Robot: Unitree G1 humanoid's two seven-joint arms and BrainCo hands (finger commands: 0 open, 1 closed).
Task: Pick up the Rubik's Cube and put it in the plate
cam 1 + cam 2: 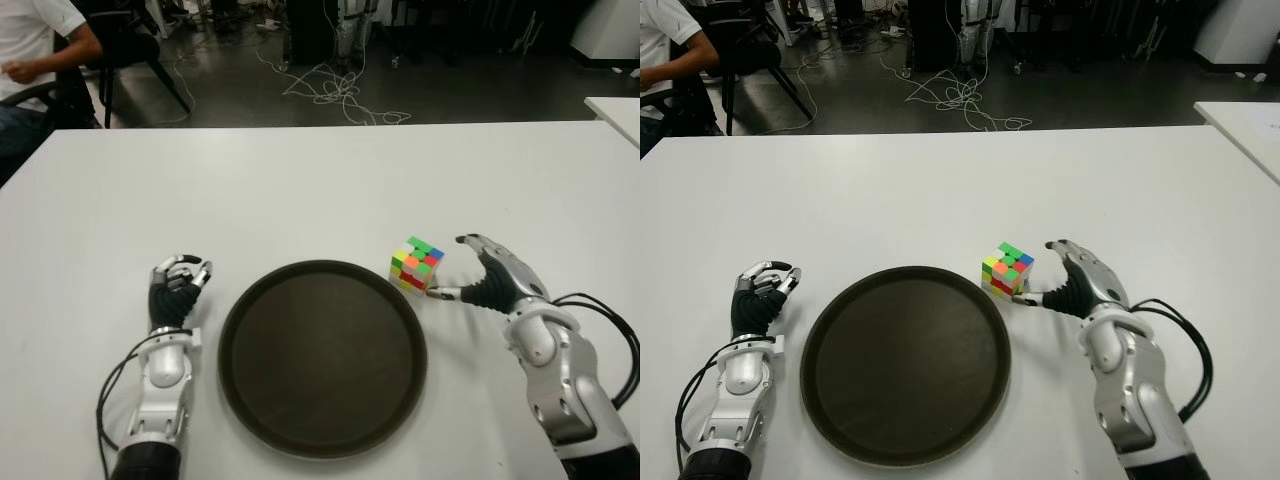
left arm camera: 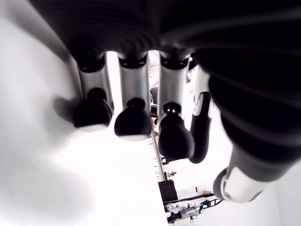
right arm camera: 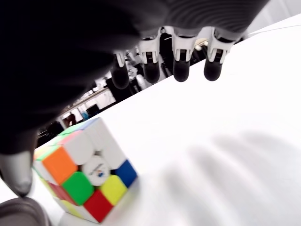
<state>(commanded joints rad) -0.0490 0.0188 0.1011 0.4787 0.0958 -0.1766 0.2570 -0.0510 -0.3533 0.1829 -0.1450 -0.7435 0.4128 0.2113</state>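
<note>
The Rubik's Cube [image 1: 416,263] stands on the white table just past the right rim of the dark round plate [image 1: 250,310]. My right hand [image 1: 462,268] is open beside the cube, on its right. Its thumb tip [image 1: 437,293] sits next to the cube's near lower corner, and the fingers [image 1: 470,241] arch above the table to the cube's right. In the right wrist view the cube [image 3: 84,169] lies below the spread fingers [image 3: 181,69], apart from them. My left hand [image 1: 178,285] shows left of the plate with fingers curled, holding nothing.
The white table [image 1: 300,180] spreads wide beyond the plate. A person [image 1: 35,45] sits on a chair past the far left corner. Cables [image 1: 330,90] lie on the floor behind the table. Another white table edge [image 1: 615,110] shows at far right.
</note>
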